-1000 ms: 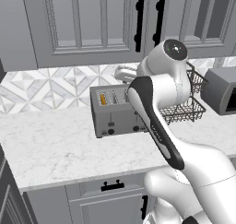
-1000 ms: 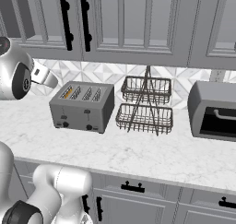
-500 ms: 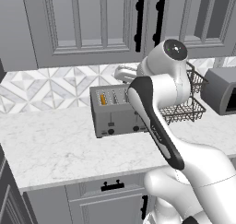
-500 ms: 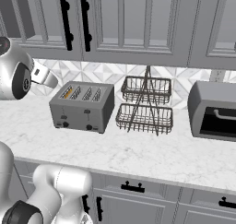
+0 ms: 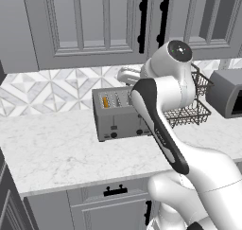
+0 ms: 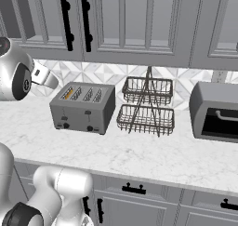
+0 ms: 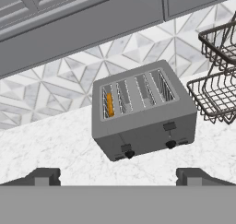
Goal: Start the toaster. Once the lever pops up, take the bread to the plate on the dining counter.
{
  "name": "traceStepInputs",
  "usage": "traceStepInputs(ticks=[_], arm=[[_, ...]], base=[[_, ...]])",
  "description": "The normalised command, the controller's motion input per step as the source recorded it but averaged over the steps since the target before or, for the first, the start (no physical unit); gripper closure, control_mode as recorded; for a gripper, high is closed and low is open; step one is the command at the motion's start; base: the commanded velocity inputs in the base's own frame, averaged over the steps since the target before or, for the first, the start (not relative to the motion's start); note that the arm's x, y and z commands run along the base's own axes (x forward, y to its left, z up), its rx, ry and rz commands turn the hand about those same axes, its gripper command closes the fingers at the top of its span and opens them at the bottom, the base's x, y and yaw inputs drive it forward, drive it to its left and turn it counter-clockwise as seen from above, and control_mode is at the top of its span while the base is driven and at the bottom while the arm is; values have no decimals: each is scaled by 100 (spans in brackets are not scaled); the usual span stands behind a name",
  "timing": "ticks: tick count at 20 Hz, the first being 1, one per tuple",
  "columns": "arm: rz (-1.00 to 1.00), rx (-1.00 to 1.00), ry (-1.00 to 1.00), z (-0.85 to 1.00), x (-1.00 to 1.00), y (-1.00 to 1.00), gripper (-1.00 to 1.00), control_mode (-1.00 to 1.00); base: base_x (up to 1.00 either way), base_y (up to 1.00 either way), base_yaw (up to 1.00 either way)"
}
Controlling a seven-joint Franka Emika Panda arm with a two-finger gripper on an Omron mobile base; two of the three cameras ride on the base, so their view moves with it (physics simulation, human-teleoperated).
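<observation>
Hand view is showing nothing changing: open tool (image 7: 118,177) hovering before the toaster (image 7: 143,110), bread (image 7: 109,104) standing edge-up in its leftmost slot.

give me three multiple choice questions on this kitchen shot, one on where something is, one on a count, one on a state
1. Where is the bread?
A. in the toaster's far-left slot
B. in the wire basket rack
C. flat on the worktop

2. How many slots does the toaster have?
A. two
B. three
C. four

3. How does the pincer stand?
A. shut on the bread
B. open, holding nothing
C. shut on the lever

Answers:
1. A: the orange edge of the bread sits in the leftmost slot of the toaster, not in the wire basket rack.
2. C: the hand view shows four slots side by side across its top.
3. B: the pincer has its tips far apart with nothing between them, short of the lever.
</observation>
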Motion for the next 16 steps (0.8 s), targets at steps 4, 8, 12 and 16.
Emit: traceStepInputs(ticks=[4, 8, 12, 16], arm=[[0, 0, 0, 0, 0, 0, -100, -100], [0, 0, 0, 0, 0, 0, -100, -100], [0, 0, 0, 0, 0, 0, -100, -100], [0, 0, 0, 0, 0, 0, -100, -100]], base=[[0, 0, 0], [0, 0, 0], [0, 0, 0], [0, 0, 0]])
